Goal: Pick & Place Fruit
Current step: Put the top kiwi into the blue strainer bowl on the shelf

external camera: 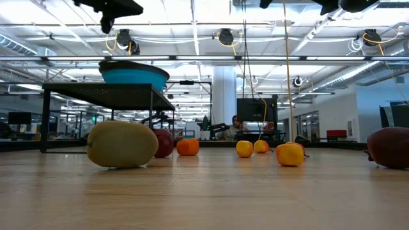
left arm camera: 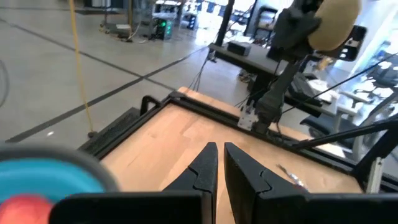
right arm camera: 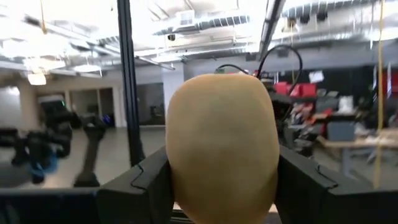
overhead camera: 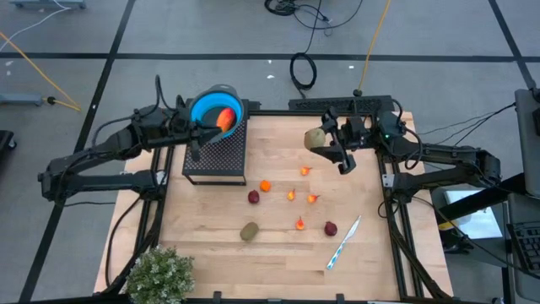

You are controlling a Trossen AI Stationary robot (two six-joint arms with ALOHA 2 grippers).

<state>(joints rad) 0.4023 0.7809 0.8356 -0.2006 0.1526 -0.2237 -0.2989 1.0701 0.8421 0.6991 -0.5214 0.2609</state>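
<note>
One fruit (overhead camera: 224,118) lies in the bowl (overhead camera: 202,105), the right gripper (overhead camera: 325,139) clamps an oval (overhead camera: 315,138) aloft at one o'clock, the left gripper (left arm camera: 217,163) is nearly closed and empty, and about eight pieces wait on the desk (overhead camera: 278,253).

Wooden table (overhead camera: 211,245) carries fruit (overhead camera: 250,230), knife (overhead camera: 343,242), plant (overhead camera: 159,275).

No text (labels, brands, numbers, signs) can be read.

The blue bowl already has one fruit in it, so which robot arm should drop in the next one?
Probably the right arm: its fingers are shut on a brown-green oval fruit, held above the table. The left gripper is empty and shut beside the blue bowl.
</note>
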